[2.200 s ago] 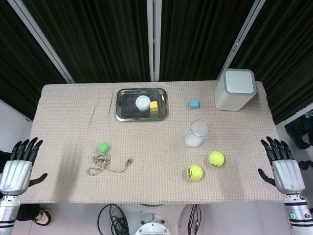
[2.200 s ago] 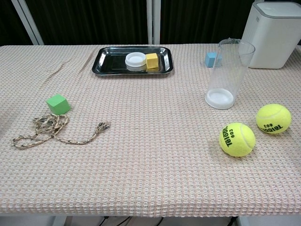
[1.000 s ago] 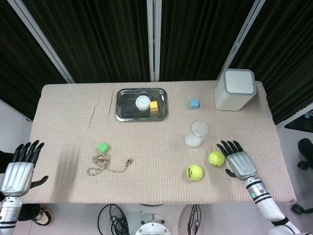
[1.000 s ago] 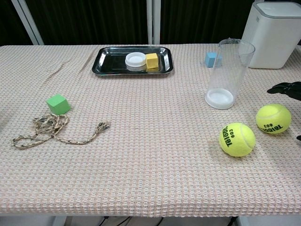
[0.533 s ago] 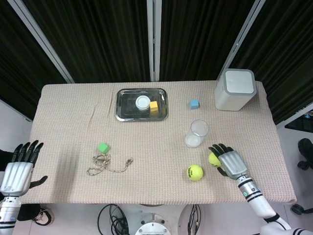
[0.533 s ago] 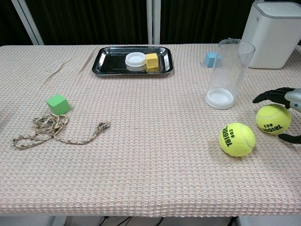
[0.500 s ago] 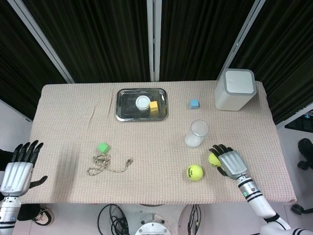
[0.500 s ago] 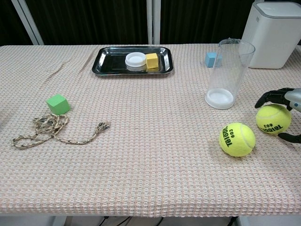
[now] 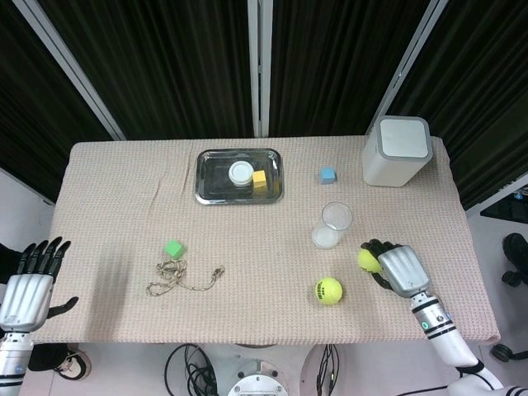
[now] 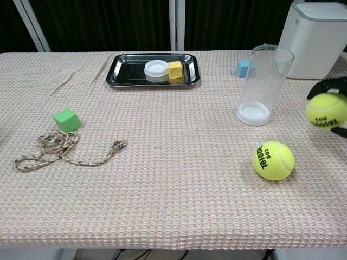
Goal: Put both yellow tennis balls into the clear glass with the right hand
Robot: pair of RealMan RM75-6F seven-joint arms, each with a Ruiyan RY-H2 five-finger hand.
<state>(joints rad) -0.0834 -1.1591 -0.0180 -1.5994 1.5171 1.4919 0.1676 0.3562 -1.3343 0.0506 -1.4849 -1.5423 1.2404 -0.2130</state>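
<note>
The right hand (image 9: 396, 268) grips one ball (image 10: 326, 110), its dark fingers (image 10: 324, 85) curled over the top, and in the chest view the ball sits clear above the cloth, at about 3 o'clock from the glass (image 10: 261, 85). The glass stands upright with nothing in it, mouth up. The second ball (image 10: 273, 160) lies on the tablecloth (image 9: 124, 198) at about 6 o'clock from the glass, apart from it and from the right hand. The left hand (image 9: 29, 280) hangs off the table's left edge at about 9 o'clock, fingers spread and holding nothing. A tray (image 9: 210, 190) at 12 o'clock carries a white cap (image 9: 241, 172) and a yellow cube (image 9: 259, 178) side by side. A blue cube (image 9: 328, 175) lies between the tray and a white bin (image 9: 397, 151). A green cube (image 9: 173, 248) sits just above a tangled cord (image 9: 177, 276) on the left half.
</note>
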